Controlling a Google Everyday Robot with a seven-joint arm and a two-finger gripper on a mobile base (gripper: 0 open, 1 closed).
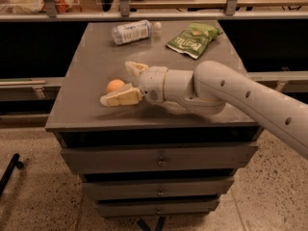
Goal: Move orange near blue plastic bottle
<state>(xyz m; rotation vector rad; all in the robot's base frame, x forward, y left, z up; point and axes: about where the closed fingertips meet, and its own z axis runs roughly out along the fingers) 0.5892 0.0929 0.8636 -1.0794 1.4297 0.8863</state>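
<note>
The orange point(115, 85) is a small round fruit on the grey cabinet top point(91, 57), near its front left. My gripper point(121, 82) comes in from the right, open, with one cream finger point(120, 97) in front of the orange and the other finger point(135, 68) behind it, so the orange sits between them. The blue plastic bottle point(133, 31) lies on its side at the back of the top, cap pointing right, well behind the orange.
A green crinkly snack bag point(193, 39) lies at the back right of the top. My white arm point(226, 93) stretches across the right front part. Drawers point(159, 160) face front below. A shelf rail point(154, 14) runs behind the cabinet.
</note>
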